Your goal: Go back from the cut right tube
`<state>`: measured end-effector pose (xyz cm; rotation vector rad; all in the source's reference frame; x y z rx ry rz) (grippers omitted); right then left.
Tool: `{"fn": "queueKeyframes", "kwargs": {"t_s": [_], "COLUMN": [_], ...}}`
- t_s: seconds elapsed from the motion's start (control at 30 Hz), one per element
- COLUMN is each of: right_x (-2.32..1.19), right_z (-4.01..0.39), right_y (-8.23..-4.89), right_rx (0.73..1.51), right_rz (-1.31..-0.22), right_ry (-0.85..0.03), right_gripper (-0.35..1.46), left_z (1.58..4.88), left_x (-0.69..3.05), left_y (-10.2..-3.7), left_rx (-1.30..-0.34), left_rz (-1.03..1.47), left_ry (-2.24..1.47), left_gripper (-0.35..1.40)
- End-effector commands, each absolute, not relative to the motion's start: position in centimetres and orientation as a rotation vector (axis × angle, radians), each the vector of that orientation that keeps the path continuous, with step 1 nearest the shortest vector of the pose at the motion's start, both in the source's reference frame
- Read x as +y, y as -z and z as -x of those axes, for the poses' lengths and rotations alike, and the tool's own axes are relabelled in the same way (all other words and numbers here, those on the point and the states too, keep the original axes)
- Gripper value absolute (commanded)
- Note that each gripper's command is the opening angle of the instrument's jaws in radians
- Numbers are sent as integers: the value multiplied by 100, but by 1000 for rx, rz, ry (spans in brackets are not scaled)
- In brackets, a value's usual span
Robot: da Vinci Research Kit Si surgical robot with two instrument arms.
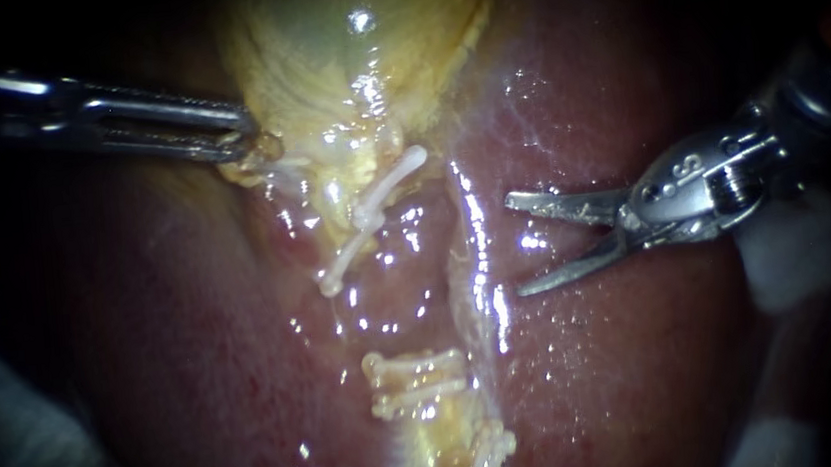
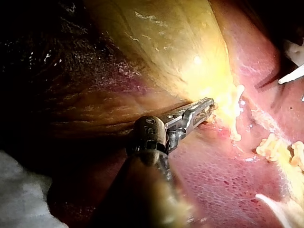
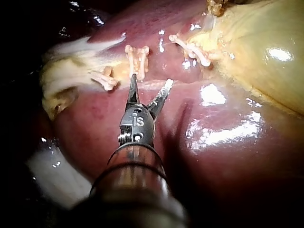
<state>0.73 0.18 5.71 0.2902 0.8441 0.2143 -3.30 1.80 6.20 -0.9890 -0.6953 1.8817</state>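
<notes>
Far L, a grey-white cloth point(image 1: 13, 449) lies in the dark by the red liver point(image 1: 173, 335). The L instrument point(image 1: 249, 143) comes in from the L, up high. Its thin jaws are almost closed & pinch the edge of the gallbladder point(image 1: 340, 59), the big yellow bag at top middle. L wrist view shows the same: jaws clamped on the bag's low edge, w/ a white clip just ahead of them.

Under the bag, in the middle, a long clip point(image 1: 374, 217) lies slanted on wet pale tissue. Below it is a wet red patch. Then a pair of clips point(image 1: 416, 379) sits side by side across the tube point(image 1: 440, 427), a short yellow stub that runs down. The lower clips point(image 1: 488, 456) sit further down, near the edge of view. Can't tell for sure if this stub is the R tube.

A pale shiny strip point(image 1: 468, 259) runs down btw the clips & the R instrument point(image 1: 514, 245), which comes in from the R. Its two blades stand wide apart w/ nothing btw them. The tips point at the strip, close but not touching. They hang over bare liver, up & to the R of the stub & its clips. In R wrist view one blade tip lines up w/ the pair of clips; can't tell there if they touch.

Far R, a second cloth point(image 1: 788, 251), white, lies under the R shaft.
</notes>
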Motion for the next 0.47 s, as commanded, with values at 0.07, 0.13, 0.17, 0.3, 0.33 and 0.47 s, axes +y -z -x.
{"fn": "queueKeyframes", "kwargs": {"t_s": [0.07, 0.13, 0.17, 0.3, 0.33, 0.47], "right_x": [18, 18, 18, 18, 17, 15], "right_z": [-72, -71, -71, -70, -71, -75], "right_y": [-570, -570, -570, -570, -570, -572], "right_rx": [846, 846, 846, 846, 846, 853], "right_rz": [-291, -291, -291, -291, -291, -310], "right_ry": [-213, -213, -212, -212, -212, -202], "right_gripper": [143, 143, 143, 143, 143, 143], "left_z": [333, 333, 333, 333, 333, 326], "left_x": [178, 177, 177, 177, 177, 180], "left_y": [-626, -630, -631, -631, -631, -623], "left_rx": [-701, -700, -700, -701, -701, -711], "left_rz": [989, 991, 991, 991, 991, 991], "left_ry": [-1887, -1896, -1897, -1897, -1897, -1897], "left_gripper": [-35, -35, -35, -35, -35, -35]}}
